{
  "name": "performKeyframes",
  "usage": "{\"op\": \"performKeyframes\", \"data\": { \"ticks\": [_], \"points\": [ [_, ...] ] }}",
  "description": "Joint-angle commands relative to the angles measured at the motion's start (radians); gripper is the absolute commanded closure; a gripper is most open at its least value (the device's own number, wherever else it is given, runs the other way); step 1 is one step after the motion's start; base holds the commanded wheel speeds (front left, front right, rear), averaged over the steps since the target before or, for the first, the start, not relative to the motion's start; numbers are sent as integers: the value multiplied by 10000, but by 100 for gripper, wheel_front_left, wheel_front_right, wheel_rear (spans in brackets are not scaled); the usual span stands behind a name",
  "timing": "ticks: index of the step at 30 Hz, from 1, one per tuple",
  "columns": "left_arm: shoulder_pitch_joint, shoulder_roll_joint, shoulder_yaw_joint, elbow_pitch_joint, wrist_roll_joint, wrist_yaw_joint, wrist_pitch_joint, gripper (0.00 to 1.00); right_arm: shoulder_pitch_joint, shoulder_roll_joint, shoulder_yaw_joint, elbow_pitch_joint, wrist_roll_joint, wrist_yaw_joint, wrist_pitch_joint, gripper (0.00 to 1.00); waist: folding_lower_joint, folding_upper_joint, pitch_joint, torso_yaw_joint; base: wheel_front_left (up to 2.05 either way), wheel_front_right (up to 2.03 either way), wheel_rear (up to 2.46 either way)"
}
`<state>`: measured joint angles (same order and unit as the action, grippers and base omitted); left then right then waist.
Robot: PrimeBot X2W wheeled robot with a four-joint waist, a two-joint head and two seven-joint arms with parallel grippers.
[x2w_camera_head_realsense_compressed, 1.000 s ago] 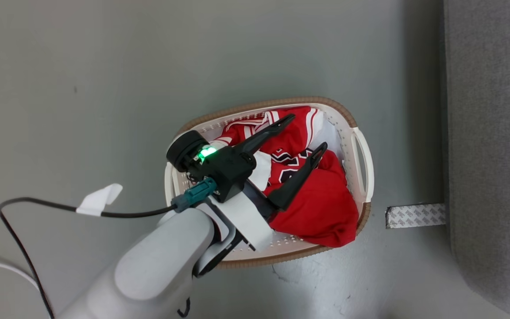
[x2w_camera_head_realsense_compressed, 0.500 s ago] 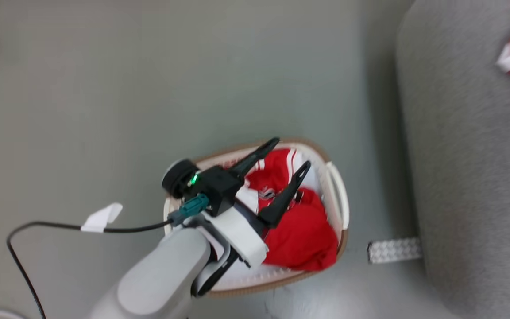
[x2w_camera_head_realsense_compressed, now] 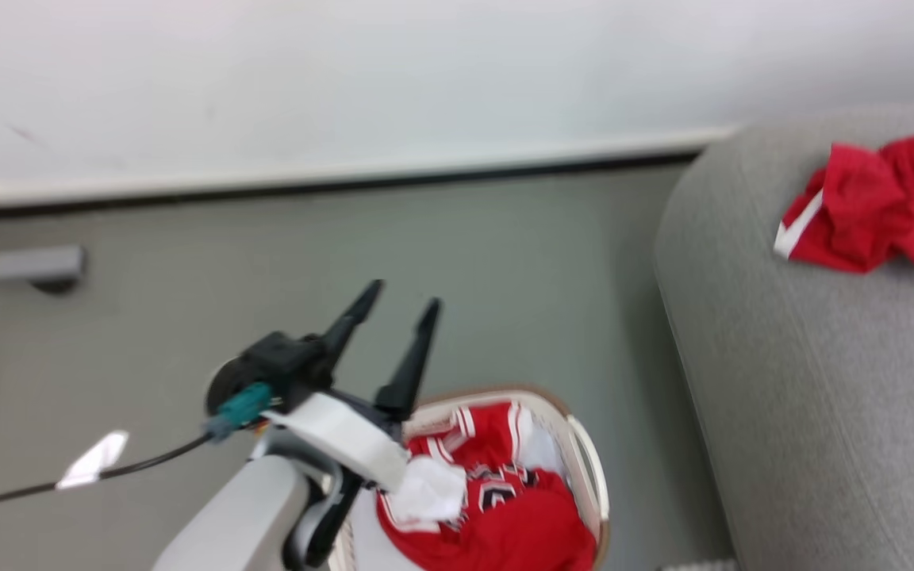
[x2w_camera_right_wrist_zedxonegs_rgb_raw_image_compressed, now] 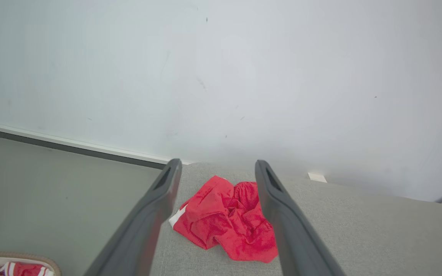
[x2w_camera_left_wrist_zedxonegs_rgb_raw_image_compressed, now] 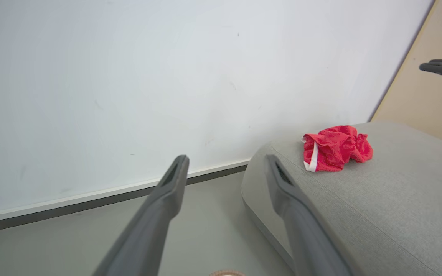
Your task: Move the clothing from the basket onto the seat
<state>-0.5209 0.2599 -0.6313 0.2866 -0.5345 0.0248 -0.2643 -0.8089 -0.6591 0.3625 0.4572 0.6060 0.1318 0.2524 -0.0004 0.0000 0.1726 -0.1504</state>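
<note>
Left jaws and right jaws are both held apart and empty, probably readied for another grab. One red piece (x2w_camera_head_realsense_compressed: 869,206) is parked on the seat (x2w_camera_head_realsense_compressed: 782,381)'s far end; remaining clothing (x2w_camera_head_realsense_compressed: 505,507) is left piled in the basket (x2w_camera_head_realsense_compressed: 586,460), near left.

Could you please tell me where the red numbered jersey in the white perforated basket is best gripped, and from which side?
Grip the red jersey with black-and-white numerals at its bunched folds beside the numerals, coming down from above. It lies crumpled inside the white perforated plastic basket, whose walls likely block a sideways approach; the open left pincer hangs nearest.
</note>
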Motion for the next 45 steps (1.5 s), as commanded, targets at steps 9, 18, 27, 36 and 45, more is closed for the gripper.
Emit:
{"op": "performKeyframes", "data": {
  "ticks": [9,18,27,36,45],
  "points": [
    [1742,353,1866,-533,-211,580,-1,0,3053,1039,-1657,-1870,-267,-22,-1894,0,4,0,-1545,1044,0,0,0],
    [3257,213,3600,-934,144,889,0,0,5859,3098,-2430,-2881,-1472,-22,-3439,0,4,0,-1781,1358,0,0,0],
    [4310,-690,4951,-935,1171,248,-2,0,7310,4797,-2562,-2145,-2060,-20,-5022,0,4,0,-1776,1386,0,0,0],
    [4450,-1480,5918,-540,2058,-618,-1,0,7021,5180,-2314,-1493,-2766,-20,-5173,0,4,0,-1684,1277,0,0,0],
    [4326,-1852,6443,-357,2616,-1054,-1,0,6915,5269,-2384,-1680,-2849,-20,-5178,0,4,0,-1660,1200,0,0,0]
  ]
}}
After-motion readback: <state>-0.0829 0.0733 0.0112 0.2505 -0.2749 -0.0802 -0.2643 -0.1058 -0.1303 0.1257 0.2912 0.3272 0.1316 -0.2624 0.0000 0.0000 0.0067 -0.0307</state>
